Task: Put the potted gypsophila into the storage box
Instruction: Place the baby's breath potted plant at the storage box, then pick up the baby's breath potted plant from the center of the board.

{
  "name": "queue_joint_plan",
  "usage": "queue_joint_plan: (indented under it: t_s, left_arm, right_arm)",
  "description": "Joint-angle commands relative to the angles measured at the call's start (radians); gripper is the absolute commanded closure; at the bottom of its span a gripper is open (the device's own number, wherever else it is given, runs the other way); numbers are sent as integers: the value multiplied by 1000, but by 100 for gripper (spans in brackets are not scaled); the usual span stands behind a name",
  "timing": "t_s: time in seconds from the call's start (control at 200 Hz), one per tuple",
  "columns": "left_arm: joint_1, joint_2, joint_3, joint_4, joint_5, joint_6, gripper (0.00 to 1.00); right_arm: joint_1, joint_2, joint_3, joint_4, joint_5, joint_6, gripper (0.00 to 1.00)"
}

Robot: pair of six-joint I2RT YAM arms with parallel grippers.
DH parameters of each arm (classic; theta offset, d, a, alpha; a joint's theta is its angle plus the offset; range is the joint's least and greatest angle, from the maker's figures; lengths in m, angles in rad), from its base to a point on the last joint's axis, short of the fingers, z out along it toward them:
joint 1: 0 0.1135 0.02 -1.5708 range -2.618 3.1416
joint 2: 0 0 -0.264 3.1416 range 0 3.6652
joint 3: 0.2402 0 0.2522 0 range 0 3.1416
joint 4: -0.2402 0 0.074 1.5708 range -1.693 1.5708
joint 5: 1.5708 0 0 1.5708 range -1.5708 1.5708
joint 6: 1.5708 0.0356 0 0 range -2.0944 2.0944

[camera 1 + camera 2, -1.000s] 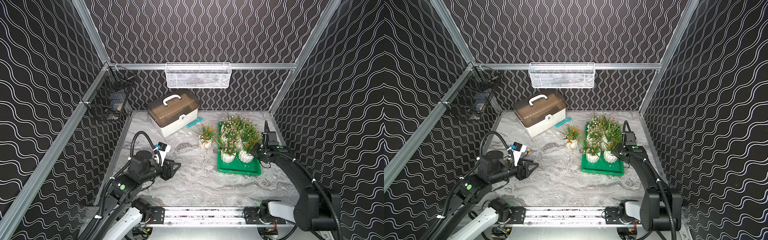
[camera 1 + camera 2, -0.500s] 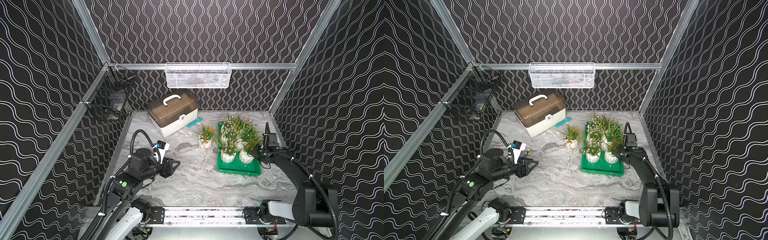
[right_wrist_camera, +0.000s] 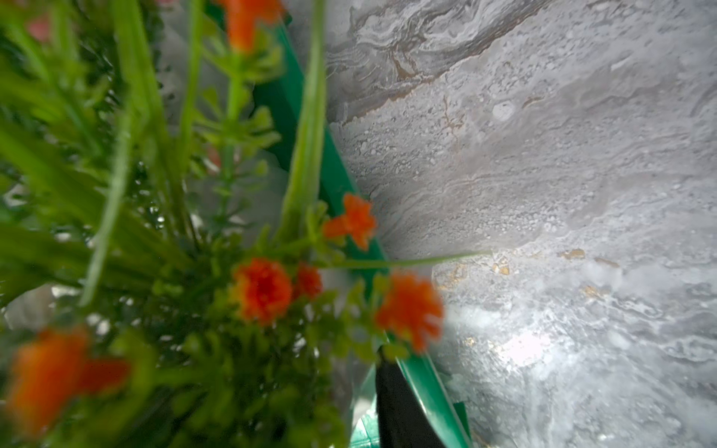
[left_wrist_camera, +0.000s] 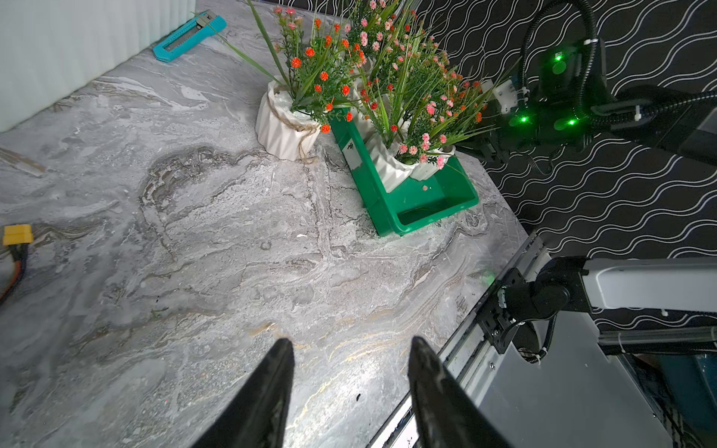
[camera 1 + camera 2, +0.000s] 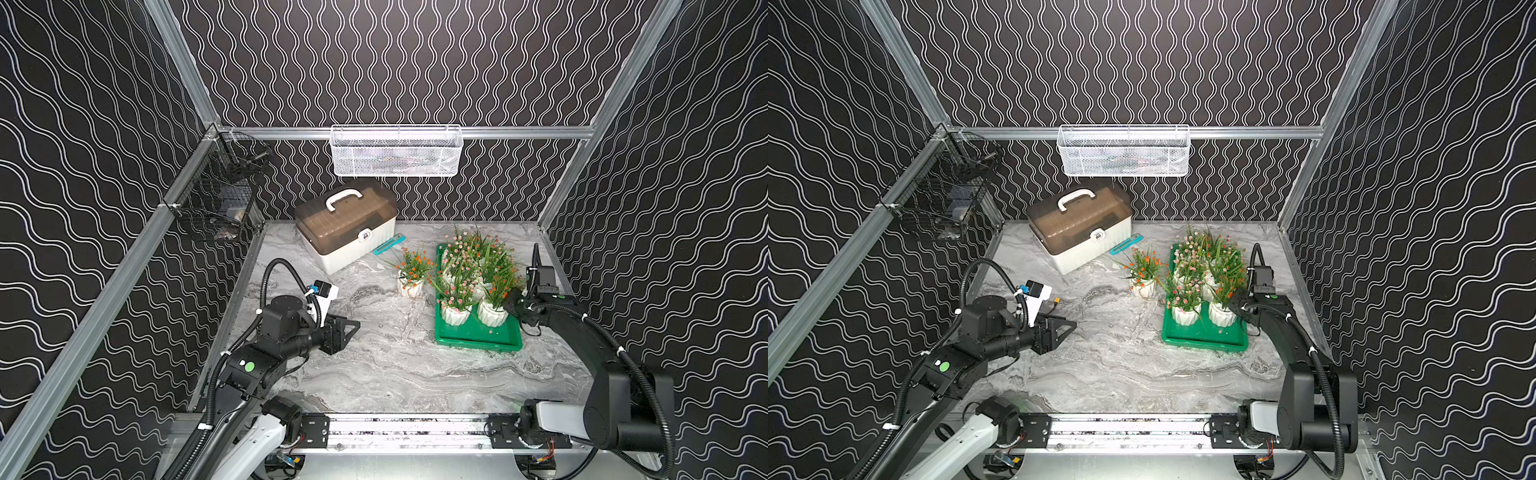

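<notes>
Air alone fills the gap in the left pincer [image 4: 351, 341], which hangs released above the grey marbled counter [image 5: 395, 365], well apart from the plants. The right pincer [image 5: 510, 305] sits among the sprigs at the right wall of the shallow bright-green plastic storage box [image 5: 473, 334]; foliage hides all but one black finger [image 3: 403, 411], but the pincer is partly open, though I cannot tell whether it is moving. Several small white ribbed pots of potted gypsophila [image 5: 455, 316] stand upright inside the box. One lone pot [image 5: 410, 287] with orange flowers stands on the counter just beside the box's left wall. Behind it lie a teal utility knife [image 5: 389, 244] and a white case with brown translucent lid [image 5: 347, 232].
</notes>
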State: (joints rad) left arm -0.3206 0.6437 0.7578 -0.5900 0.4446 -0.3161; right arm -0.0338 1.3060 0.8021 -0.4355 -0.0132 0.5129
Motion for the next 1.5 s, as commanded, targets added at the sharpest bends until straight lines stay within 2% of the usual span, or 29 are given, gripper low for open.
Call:
queue_joint_plan:
  t_s: [0.0, 0.165, 0.435, 0.636, 0.876, 0.961, 1.116, 1.261, 1.496]
  left_arm:
    - [3, 1, -3, 30, 13, 6, 48]
    - [7, 0, -3, 29, 13, 6, 48]
    - [9, -3, -5, 30, 16, 6, 48]
    - [13, 3, -6, 28, 19, 5, 48]
    - [12, 16, -11, 21, -42, -20, 47]
    - [13, 63, -4, 25, -62, -54, 46]
    - [13, 186, 2, 91, 9, -173, 46]
    - [13, 296, -28, 203, 57, -265, 46]
    - [12, 423, -30, 298, 0, -328, 50]
  right_arm:
    - [0, -29, 2, 24, -12, 7, 66]
    - [0, -107, 2, -43, -10, 29, 59]
    - [0, -296, -23, -142, -63, 36, 58]
    - [1, -402, -30, -163, -280, -36, 58]
    - [2, -424, -26, -122, -585, -68, 58]
    - [2, -419, -14, -93, -696, -48, 58]
    - [6, -408, 9, -29, -828, -9, 59]
    - [8, -413, 0, 54, -845, 33, 60]
    - [21, -359, 6, 28, -833, 18, 60]
